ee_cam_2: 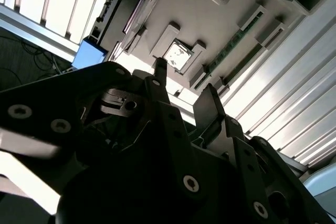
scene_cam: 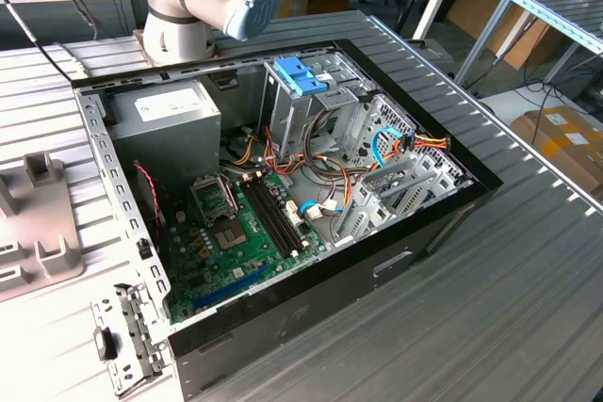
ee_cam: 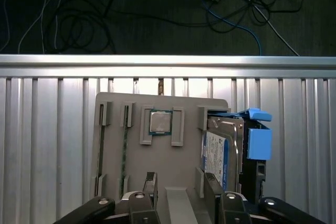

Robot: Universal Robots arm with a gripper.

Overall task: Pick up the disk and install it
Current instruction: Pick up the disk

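**Disk in tray slot; gripper open and empty**

The ribbed metal table carries the open computer case. In the first wrist view I hang above the grey tray. The disk lies in the tray's end slot, with its blue tab on the outer side. My gripper is spread and holds nothing. The disk is just outside one finger, not between the two. A processor chip sits beyond my fingertips.
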